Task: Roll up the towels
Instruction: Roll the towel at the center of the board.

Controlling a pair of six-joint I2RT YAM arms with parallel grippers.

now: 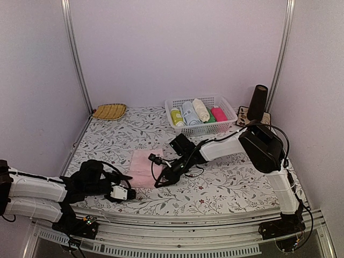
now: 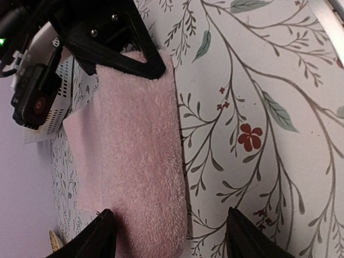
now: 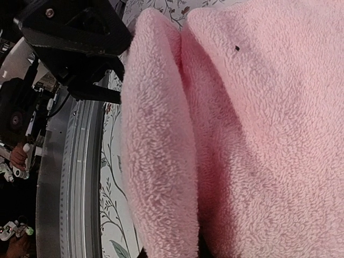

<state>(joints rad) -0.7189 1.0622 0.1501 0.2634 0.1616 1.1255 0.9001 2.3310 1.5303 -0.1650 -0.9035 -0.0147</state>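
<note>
A pale pink towel (image 1: pixel 144 167) lies on the floral tablecloth, its near edge rolled into a thick fold (image 2: pixel 141 161). My left gripper (image 2: pixel 172 239) is open and straddles one end of that fold: one finger rests on the pink towel, the other on the bare cloth. My right gripper (image 1: pixel 160 181) is shut on the other end of the fold (image 3: pixel 156 161), and its fingertips are almost hidden under the pink pile. A cream towel (image 1: pixel 200 109) lies rolled in the basket.
The white basket (image 1: pixel 230 114) at the back holds yellow-green, light blue, green and magenta rolls. A yellow woven mat (image 1: pixel 109 111) sits at the back left and a dark cup (image 1: pixel 258 101) at the back right. A metal rail (image 3: pixel 75 177) runs along the near edge.
</note>
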